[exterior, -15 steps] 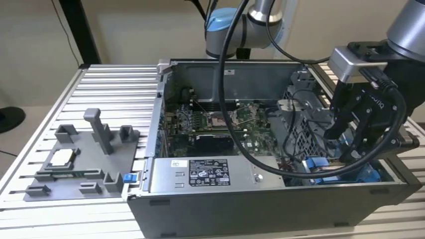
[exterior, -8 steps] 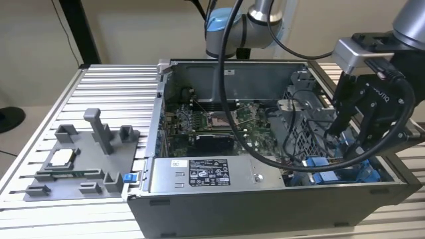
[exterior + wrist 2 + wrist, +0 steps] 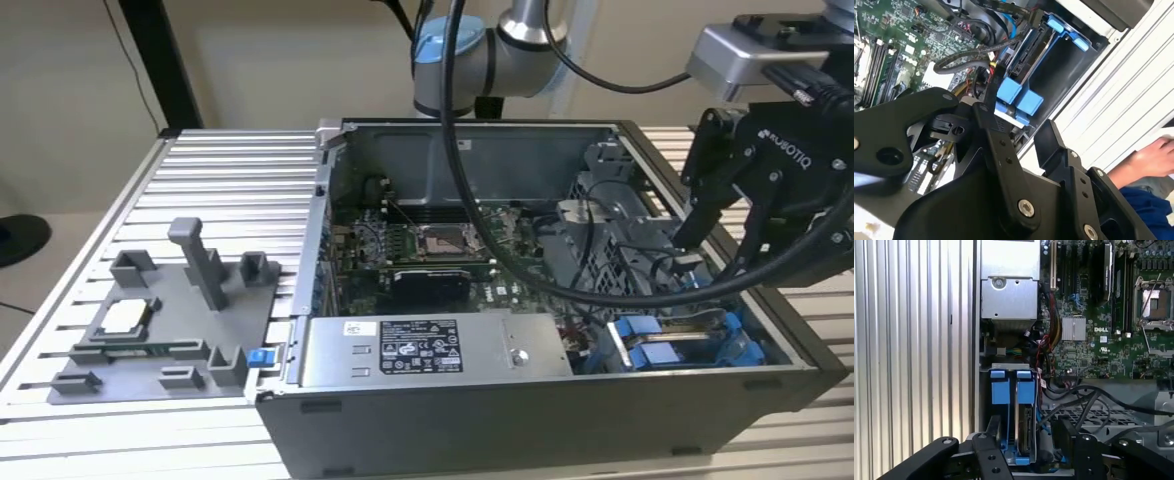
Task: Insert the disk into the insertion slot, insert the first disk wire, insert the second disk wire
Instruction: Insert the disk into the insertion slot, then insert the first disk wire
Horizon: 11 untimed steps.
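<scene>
Disk [image 3: 1025, 432] of flat grey metal sits in blue plastic frame [image 3: 1025, 390].

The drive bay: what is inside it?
Two blue frames stand side by side in the bay, the disk in one. The gripper covers part of both; the floor is hidden.

Soft, even room light fills the exterior view, leaving the ribbed bench [image 3: 174, 190] bright and the inside of the computer case [image 3: 467, 150] shaded. In the second wrist view the bench [image 3: 1134, 75] washes out to near white; in the first wrist view the black claw [image 3: 1027, 422] sits dim.
</scene>
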{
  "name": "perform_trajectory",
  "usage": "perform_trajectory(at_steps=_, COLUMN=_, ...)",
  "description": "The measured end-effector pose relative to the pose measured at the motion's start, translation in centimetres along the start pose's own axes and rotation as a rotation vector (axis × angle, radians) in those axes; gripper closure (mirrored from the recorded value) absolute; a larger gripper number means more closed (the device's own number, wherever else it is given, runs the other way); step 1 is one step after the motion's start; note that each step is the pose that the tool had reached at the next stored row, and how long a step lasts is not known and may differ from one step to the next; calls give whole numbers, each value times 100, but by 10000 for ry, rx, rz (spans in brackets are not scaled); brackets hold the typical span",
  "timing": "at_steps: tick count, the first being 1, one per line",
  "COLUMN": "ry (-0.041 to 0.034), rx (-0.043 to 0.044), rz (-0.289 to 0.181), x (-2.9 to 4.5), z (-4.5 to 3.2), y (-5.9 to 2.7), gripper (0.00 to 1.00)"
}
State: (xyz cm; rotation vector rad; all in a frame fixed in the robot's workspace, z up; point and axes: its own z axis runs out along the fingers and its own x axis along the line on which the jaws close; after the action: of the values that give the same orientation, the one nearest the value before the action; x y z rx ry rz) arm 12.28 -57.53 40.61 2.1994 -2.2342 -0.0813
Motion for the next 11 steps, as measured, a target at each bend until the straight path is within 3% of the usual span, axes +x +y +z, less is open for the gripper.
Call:
perform_trajectory(at_steps=8, ry=2, rx=0, rz=0, x=-3, z=-3, y=0, gripper=0)
perform_trajectory(at_steps=11, ry=2, rx=1, rz=-2, x=-44, z=0, y=1, gripper=0)
